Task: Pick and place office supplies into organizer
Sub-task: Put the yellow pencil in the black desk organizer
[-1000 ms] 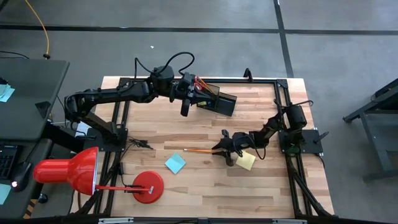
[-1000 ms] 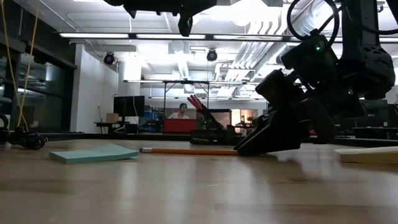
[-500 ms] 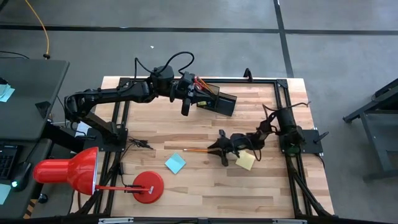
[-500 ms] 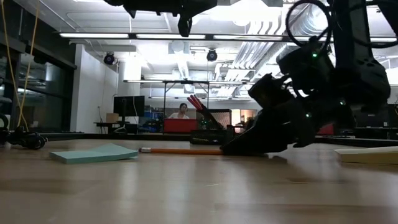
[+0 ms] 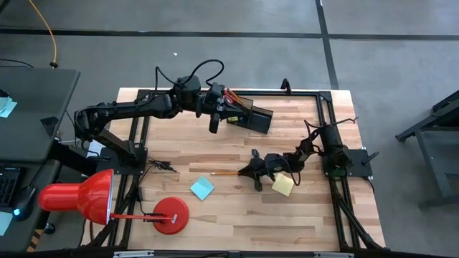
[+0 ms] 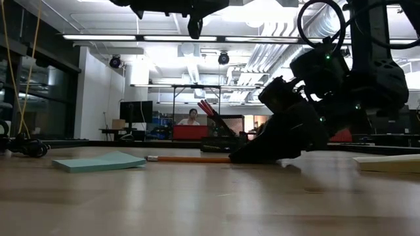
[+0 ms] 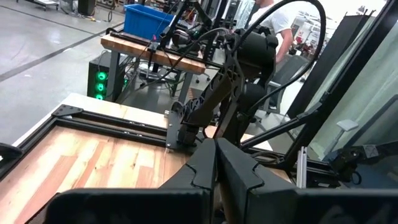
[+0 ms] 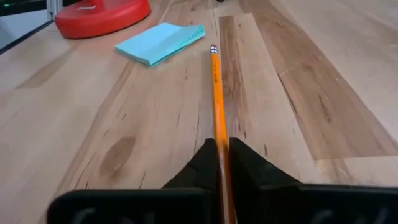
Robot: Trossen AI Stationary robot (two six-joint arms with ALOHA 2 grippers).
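An orange pencil (image 5: 226,173) lies flat on the wooden table near its middle, with its eraser end (image 8: 213,48) toward the table's left. My right gripper (image 5: 244,173) sits low on the table at the pencil's right end and is shut on it (image 6: 231,158). My left gripper (image 5: 214,127) hangs shut and empty above the table's far side, beside the black organizer (image 5: 249,115). Red handles stick up out of the organizer (image 6: 220,139). A blue sticky pad (image 5: 201,188) and a yellow one (image 5: 282,185) lie flat on the table. My right gripper pinches the pencil between its two fingers on the part toward its right end (image 8: 219,146). The fingers come from the table's right, slanting down, and lie along the pencil. The pencil rests flat on the table, its eraser end pointing away from the gripper.
A red desk lamp (image 5: 77,197) stands at the near left, its round base (image 5: 171,215) close to the blue pad. A black metal frame (image 5: 326,115) runs round the table. Bare wood lies between the pencil and the organizer.
My right gripper has slid a little toward the table's left along the pencil, sunk lower and shut on it. The pencil has stayed lying on the table.
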